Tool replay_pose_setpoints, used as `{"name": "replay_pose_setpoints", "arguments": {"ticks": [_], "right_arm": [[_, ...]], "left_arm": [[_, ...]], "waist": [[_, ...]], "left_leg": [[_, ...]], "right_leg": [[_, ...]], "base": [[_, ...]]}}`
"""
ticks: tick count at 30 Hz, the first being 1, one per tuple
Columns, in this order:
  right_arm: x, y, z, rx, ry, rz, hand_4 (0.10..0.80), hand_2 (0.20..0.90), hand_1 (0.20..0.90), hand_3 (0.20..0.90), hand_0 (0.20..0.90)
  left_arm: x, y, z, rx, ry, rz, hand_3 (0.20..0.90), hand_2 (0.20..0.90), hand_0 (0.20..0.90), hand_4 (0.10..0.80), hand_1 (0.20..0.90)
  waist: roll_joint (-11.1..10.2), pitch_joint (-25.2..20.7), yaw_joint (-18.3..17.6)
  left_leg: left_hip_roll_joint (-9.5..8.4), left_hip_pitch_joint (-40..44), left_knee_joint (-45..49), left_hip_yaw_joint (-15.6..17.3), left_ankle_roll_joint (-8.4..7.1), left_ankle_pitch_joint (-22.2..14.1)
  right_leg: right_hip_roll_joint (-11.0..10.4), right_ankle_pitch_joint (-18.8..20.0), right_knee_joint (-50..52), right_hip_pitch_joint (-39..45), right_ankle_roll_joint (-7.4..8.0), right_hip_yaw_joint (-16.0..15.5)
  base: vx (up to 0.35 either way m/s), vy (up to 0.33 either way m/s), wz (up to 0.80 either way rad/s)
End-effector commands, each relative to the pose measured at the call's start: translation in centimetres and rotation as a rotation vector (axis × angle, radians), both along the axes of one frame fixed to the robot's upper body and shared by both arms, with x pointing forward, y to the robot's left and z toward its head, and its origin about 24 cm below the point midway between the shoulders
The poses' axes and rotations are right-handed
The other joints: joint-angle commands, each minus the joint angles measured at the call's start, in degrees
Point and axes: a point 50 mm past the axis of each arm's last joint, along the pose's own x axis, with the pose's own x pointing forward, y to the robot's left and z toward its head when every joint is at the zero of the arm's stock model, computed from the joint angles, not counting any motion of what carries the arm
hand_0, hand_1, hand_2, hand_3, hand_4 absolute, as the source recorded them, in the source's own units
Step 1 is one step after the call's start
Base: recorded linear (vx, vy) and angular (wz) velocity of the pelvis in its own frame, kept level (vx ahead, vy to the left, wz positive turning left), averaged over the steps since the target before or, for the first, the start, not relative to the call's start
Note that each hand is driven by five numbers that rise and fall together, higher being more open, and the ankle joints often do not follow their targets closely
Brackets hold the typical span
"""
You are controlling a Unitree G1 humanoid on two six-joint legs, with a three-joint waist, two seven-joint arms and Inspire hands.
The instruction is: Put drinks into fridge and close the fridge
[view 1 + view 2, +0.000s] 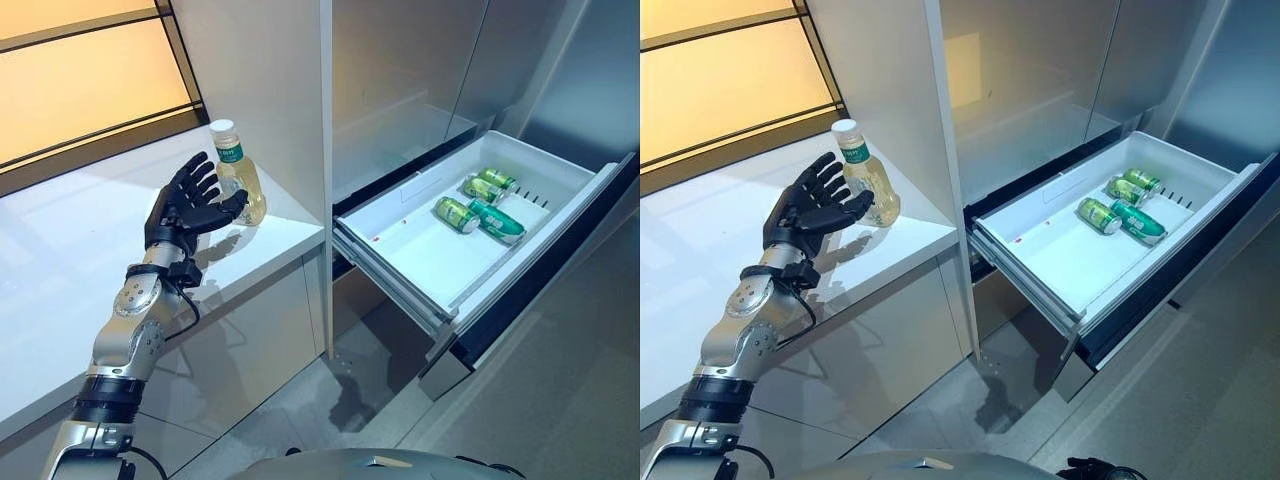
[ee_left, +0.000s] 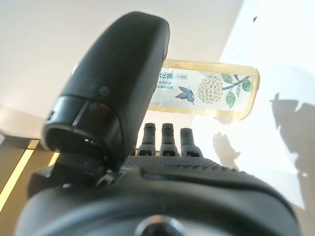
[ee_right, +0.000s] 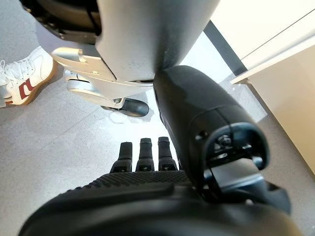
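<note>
On the white tabletop [image 1: 60, 260] beside the tall white cabinet panel [image 1: 270, 90], the clear plastic bottle of pale yellow drink with a white cap and green label [image 1: 238, 170] stands upright near the edge, and the dark left hand [image 1: 185, 210] is spread open right beside it, fingers [image 1: 205, 178] straight, thumb towards the bottle's base, grasping nothing yet. The left wrist view shows the bottle just past the thumb, with no grip closed. The right hand [image 3: 147, 162] appears in its own wrist view and just at the bottom edge of the eye views, hanging over the grey floor [image 3: 59, 123] with relaxed, empty fingers; a person's white-and-red shoe [image 3: 22, 73] stands nearby.

Risks, as I judge them: the bottle is tall and narrow, so a nudge from the thumb before the fingers wrap round could tip it or push it off the tabletop edge. A grip taken too low on the smooth plastic may let it swing or slip on the way to the open white fridge drawer [image 1: 400, 245]. Dropped among the cans, it may roll and block the drawer from closing.

Count: one bottle on the tabletop; in the drawer, four green drink containers [image 1: 480, 205] lying on their sides; one drawer, pulled out
</note>
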Motion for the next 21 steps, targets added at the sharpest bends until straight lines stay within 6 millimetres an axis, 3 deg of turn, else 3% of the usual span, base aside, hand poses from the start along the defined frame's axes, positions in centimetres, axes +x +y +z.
{"name": "replay_pose_setpoints", "arguments": {"ticks": [1,21], "right_arm": [[1.6,1.2,0.0,0.056,-0.028,0.030,0.800,0.900,0.900,0.900,0.900],[1.9,1.7,0.0,0.061,-0.018,0.049,0.800,0.900,0.900,0.900,0.900]], "left_arm": [[1.5,-1.0,7.3,0.016,-0.329,-0.020,0.900,0.900,0.900,0.800,0.900],[2.7,-2.9,8.5,0.024,-0.355,-0.071,0.900,0.900,0.900,0.800,0.900]], "waist": [[-0.26,-1.44,-0.31],[-0.17,-1.75,-1.47]], "left_leg": [[-4.12,0.90,0.11,-0.09,4.05,-5.19],[-3.91,1.05,0.21,0.62,3.99,-5.17]], "right_leg": [[0.02,3.80,1.91,-5.16,3.27,2.80],[0.20,3.90,2.19,-5.41,3.22,3.52]], "base": [[0.000,0.000,0.00],[0.005,-0.001,0.00]]}}
